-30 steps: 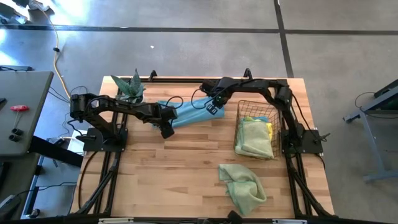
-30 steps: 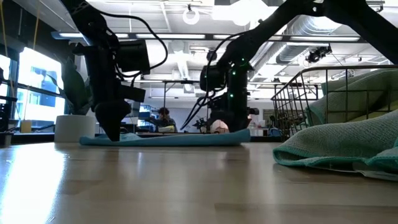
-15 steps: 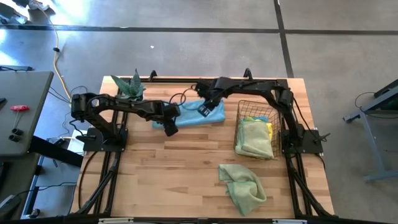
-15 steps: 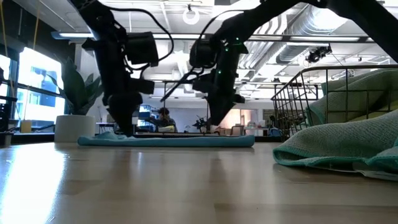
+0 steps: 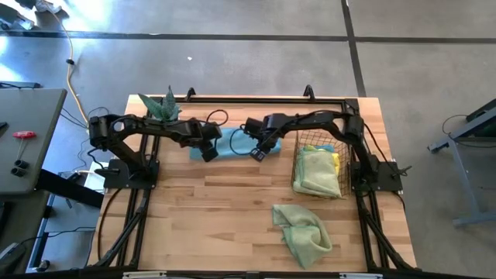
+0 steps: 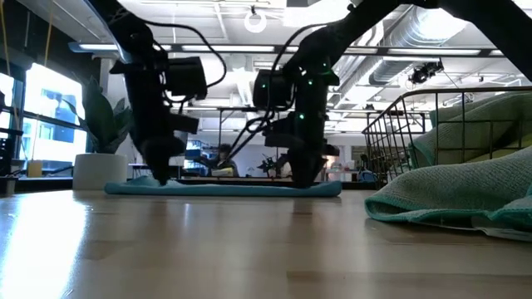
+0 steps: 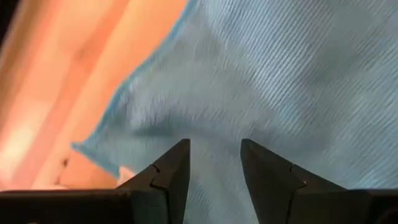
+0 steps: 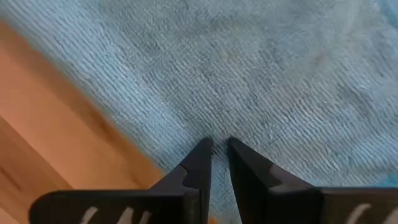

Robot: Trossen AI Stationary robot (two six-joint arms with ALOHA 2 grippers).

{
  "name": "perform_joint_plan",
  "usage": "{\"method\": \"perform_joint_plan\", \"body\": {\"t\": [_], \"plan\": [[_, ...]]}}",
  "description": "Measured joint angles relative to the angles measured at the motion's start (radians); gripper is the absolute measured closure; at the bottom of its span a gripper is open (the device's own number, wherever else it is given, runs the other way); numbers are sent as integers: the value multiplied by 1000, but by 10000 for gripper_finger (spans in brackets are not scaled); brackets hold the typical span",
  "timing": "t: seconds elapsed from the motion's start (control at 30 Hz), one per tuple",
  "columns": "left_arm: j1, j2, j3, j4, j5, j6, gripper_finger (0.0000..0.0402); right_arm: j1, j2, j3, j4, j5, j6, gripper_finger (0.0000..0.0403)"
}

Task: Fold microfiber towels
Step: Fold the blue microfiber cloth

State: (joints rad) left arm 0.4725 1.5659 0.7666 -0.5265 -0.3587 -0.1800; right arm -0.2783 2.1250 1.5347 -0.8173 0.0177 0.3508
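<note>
No text, label, brand, number or sign can be read in any of the views.

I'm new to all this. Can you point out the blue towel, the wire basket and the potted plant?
blue towel (image 5: 232, 145): high view, bare middle between the two grippers.
wire basket (image 5: 297, 147): high view, left rim.
potted plant (image 5: 160, 108): high view, its leaves.
</note>
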Motion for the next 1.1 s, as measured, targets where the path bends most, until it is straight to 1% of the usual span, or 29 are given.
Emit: {"method": "perform_joint_plan", "body": {"t": [0.13,0.27,0.43,0.7,0.87,1.0,1.1], "plan": [[0,0,-11,-70,17,-22,268,20,-6,-31,6,13,-15,355],[-23,0,-11,-121,26,-49,268,30,-6,-35,11,57,-32,355],[-67,0,-11,-143,103,-116,268,26,-8,-36,20,58,-64,355],[-186,-1,-10,-143,230,-345,268,22,-8,-37,29,77,-106,355],[-276,-1,-10,-148,273,-444,268,16,-7,-38,51,84,-132,355],[-317,-15,-10,-169,275,-456,268,15,-1,2,9,86,-155,355],[-322,-41,6,-177,263,-445,268,14,0,82,-53,88,-190,355]]}}
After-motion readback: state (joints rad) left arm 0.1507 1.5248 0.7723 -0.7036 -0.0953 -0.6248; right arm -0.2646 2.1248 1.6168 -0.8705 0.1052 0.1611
